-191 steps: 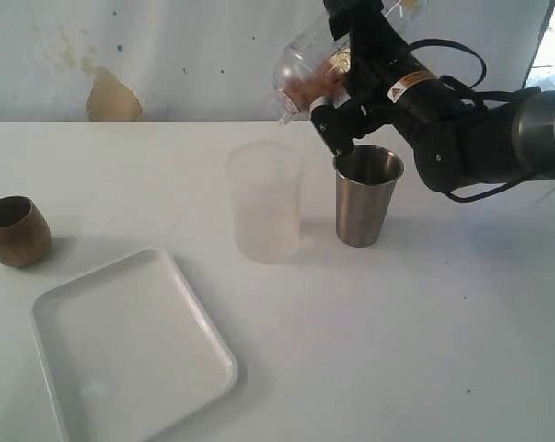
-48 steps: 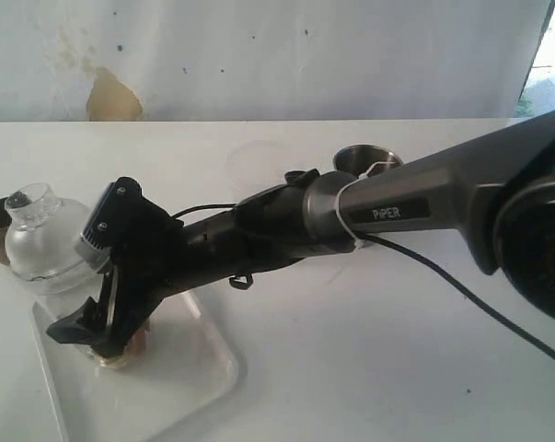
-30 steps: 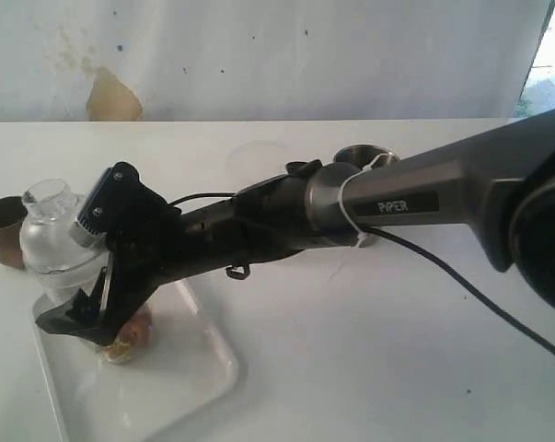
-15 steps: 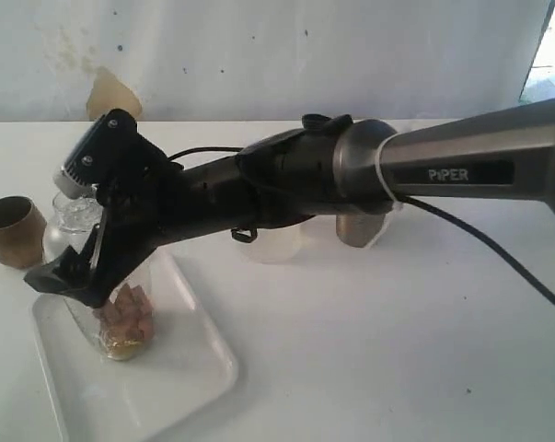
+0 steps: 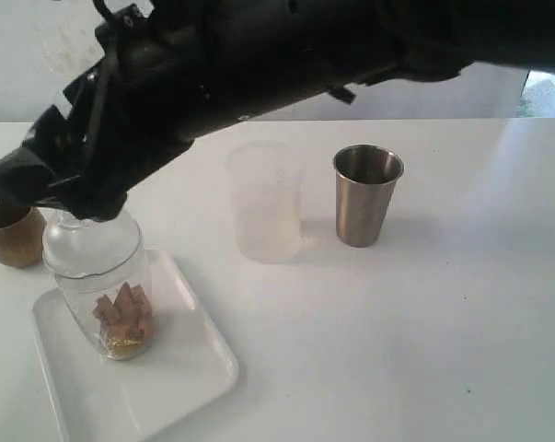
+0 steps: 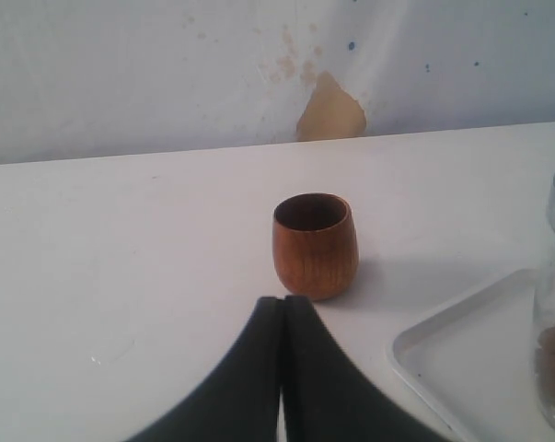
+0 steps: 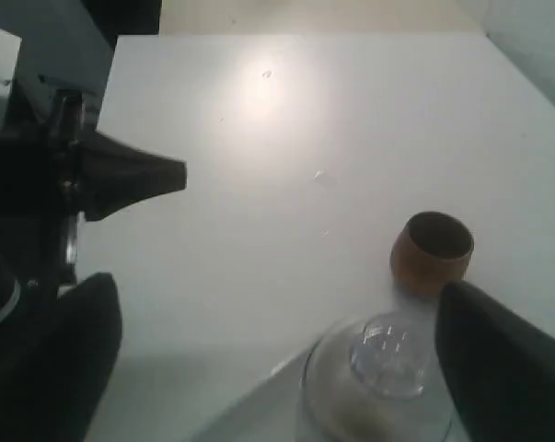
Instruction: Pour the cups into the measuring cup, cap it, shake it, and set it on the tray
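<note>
Laid out on a white table (image 5: pixel 461 313), with the black bulk of the right arm (image 5: pixel 259 55) reaching across the top of the exterior view toward its left. At the arm's end, right gripper (image 7: pixel 272 359) hanging just above the measuring cup, jaws spread wide and clear of its top, gripping nothing and, so far as can be told, not touching it.

Below, white tray (image 5: pixel 185 378) lying flat at the lower left of the exterior view. Standing upright on the tray, near its left end: measuring cup (image 5: pixel 100 285), capped, with brown chunks (image 5: pixel 122 308) and something yellowish at the bottom.

Well apart, toward the middle: 1 frosted cup (image 5: pixel 265 207) and, near it, the steel tumbler (image 5: pixel 366 198), both upright. Cannot tell whether anything is left inside either.

Just beyond the tray's left end: wooden cup (image 6: pixel 315 244), upright, dark inside. Near it, left gripper (image 6: pixel 282 318), jaws pressed together on nothing.

Smallest: clear dome lid (image 7: pixel 387 359), seated on the measuring cup's mouth.

Judged to be the last step, release on the tray, all but finished. Next: lift the right gripper straight up and away without brushing the lid or tipping the cup.
</note>
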Controlling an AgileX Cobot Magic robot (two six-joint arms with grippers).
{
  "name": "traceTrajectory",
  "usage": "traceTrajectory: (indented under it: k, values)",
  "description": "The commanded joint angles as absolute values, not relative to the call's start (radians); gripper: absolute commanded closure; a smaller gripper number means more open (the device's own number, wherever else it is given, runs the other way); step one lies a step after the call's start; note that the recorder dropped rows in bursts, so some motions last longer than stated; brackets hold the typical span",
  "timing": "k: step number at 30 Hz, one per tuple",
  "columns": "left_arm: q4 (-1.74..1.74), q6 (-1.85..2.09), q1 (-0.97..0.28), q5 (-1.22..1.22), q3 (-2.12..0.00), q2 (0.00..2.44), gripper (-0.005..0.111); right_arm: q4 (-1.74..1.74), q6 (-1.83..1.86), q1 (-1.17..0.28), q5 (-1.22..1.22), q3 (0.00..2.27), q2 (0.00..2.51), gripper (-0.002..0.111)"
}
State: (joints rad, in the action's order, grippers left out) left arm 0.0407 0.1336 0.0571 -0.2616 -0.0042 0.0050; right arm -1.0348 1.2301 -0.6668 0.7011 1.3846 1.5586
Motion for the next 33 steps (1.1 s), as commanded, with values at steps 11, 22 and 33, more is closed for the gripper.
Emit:
traceTrajectory:
  k: [11, 22, 33]
  values:
    - [0.039, 0.132, 0.057, -0.256, 0.000, 0.000, 0.107, -0.627, 0.825, -0.666, 0.691, 1.215, 1.101, 0.108]
    - [0.039, 0.132, 0.057, -0.256, 0.000, 0.000, 0.107, -0.630, 0.758, -0.666, 0.402, 0.866, 0.572, 0.108]
    - [0.039, 0.132, 0.057, -0.256, 0.000, 0.000, 0.107, -0.630, 0.733, -0.666, 0.485, 0.727, 0.188, 0.108]
